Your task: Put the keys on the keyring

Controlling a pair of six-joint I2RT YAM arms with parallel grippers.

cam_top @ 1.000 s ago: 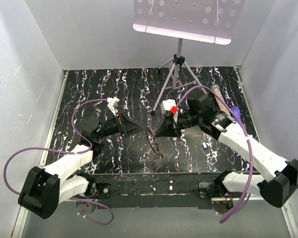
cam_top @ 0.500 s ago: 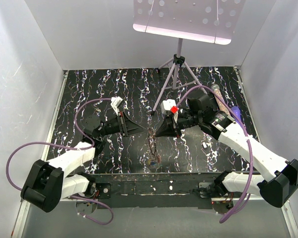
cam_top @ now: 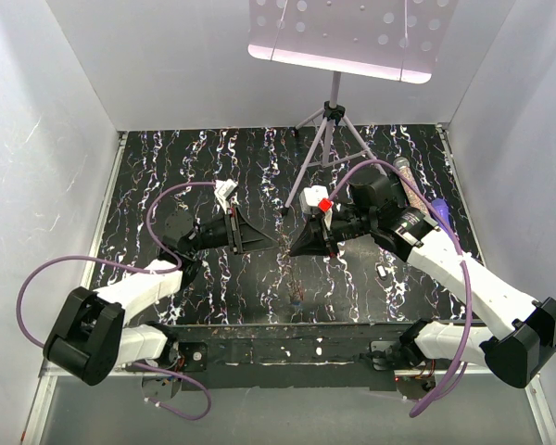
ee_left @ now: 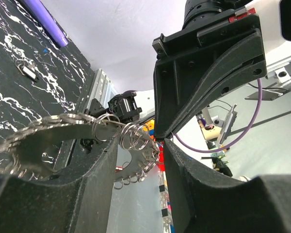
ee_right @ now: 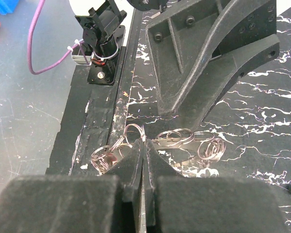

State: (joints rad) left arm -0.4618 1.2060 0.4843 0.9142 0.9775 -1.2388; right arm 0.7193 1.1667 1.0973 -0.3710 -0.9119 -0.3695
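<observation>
right gripper [ee_right: 142, 143]: we see the tips pinched tight on one loop of the keyring [ee_right: 184, 138].
left gripper [ee_left: 140, 145]: fingers apart with a narrow gap, and the ring chain crosses it.
keyring place: over the middle of the table [cam_top: 195, 158], hanging from the right gripper alone, with the left gripper's tips just left of the right's.

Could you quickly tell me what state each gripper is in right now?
Left gripper: open, keyring loops between its fingers.
Right gripper: shut on the keyring.
</observation>
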